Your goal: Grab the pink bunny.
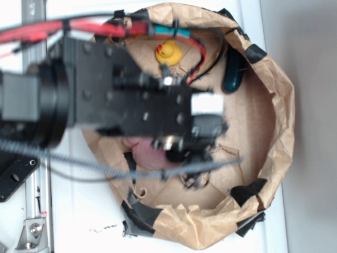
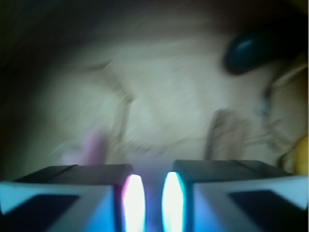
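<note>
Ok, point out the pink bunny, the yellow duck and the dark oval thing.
pink bunny (image 1: pixel 145 153): exterior view, body showing under the arm.
yellow duck (image 1: pixel 168 52): exterior view, its body.
dark oval object (image 1: pixel 233 74): exterior view, its middle.

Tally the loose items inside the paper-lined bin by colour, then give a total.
Pink: 1, the pink bunny, partly hidden under the gripper
Yellow: 1, the rubber duck
Dark: 1, an oblong dark object
Total: 3
</note>
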### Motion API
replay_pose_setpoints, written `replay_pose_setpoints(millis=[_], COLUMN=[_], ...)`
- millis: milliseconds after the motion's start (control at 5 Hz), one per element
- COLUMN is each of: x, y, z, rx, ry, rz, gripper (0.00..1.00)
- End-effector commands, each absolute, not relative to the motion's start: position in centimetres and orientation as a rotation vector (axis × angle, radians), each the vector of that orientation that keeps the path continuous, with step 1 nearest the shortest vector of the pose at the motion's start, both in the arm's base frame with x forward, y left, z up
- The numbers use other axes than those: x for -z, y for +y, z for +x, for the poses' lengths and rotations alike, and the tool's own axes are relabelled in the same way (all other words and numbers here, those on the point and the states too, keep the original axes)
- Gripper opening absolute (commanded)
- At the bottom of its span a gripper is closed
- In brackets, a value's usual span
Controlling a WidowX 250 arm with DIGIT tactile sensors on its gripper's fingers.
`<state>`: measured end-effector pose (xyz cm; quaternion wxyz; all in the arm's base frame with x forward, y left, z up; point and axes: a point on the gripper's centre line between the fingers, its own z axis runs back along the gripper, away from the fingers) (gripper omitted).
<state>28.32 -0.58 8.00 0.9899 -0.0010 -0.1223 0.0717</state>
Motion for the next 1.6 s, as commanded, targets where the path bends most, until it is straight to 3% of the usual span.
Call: replay_pose_setpoints(millis=[0, 200, 600, 800, 1000, 1200, 1400], x=[-13.1, -11.7, -6.8, -4.0, -2.8, -4.3, -6.8], y=[1.2, 1.3, -2.6, -4.5, -4.9, -4.1, -2.7], z=[28.8, 27.3, 24.8, 24.6, 24.5, 25.4, 26.6], rx=[-0.184, -0.127, 0.053, 0.122, 0.104, 0.077, 0.091], ry=[-0.409, -0.278, -0.136, -0.065, -0.032, -0.094, -0.248], rz=[-0.115, -0.190, -0.245, -0.243, -0.213, -0.092, -0.153], gripper=[1.00, 1.00, 1.00, 1.00, 1.00, 0.00, 0.00])
